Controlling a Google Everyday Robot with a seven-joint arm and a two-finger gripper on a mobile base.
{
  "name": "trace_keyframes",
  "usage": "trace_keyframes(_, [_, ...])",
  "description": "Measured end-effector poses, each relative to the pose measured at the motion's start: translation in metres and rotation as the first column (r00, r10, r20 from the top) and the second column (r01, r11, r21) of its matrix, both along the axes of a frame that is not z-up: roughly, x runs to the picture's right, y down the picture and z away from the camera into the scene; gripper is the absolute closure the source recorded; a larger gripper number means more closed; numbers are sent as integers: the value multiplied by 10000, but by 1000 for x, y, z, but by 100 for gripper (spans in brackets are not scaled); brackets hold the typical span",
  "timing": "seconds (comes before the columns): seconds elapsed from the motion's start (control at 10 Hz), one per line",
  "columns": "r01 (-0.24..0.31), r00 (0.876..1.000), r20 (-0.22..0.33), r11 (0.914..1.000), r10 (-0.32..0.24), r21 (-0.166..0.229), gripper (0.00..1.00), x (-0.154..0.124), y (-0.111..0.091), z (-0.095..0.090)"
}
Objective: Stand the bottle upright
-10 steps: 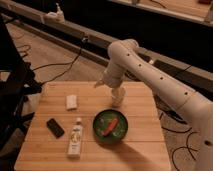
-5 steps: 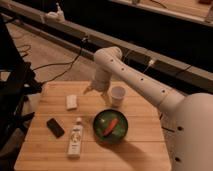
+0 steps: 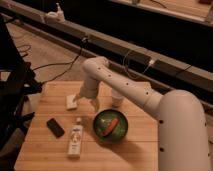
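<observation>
Fig. notes, my view: gripper [image 3: 88, 104] low over table [image 3: 50, 155], fingers spread wide, nothing between them. It hangs between block [image 3: 72, 102] and bowl [image 3: 98, 131], nearer block. Bottle [image 3: 75, 141] lies flat on table, just left of bowl, cap end toward gripper, clear of it. Phone [image 3: 55, 127] left of bottle. Cup [image 3: 117, 98] upright behind bowl. Orange item [image 3: 112, 125] inside bowl. Arm [image 3: 130, 90] enters from right.

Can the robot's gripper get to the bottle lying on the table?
Probably yes. The open gripper hangs just beyond the bottle, which lies flat between the phone and the bowl, with nothing over it.
</observation>
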State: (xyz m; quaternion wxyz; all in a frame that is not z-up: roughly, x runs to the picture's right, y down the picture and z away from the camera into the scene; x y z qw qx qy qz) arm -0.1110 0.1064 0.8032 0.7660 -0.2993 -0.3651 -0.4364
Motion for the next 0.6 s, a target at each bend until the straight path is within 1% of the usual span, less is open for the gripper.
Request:
trace_keyframes(0.1, [245, 9993, 305, 9994, -237, -237, 20, -12, 10, -7])
trace_keyframes(0.2, [416, 9978, 526, 9984, -395, -389, 20, -23, 16, -13])
trace_keyframes(0.6, [438, 9976, 545, 9983, -416, -394, 20, -23, 15, -15])
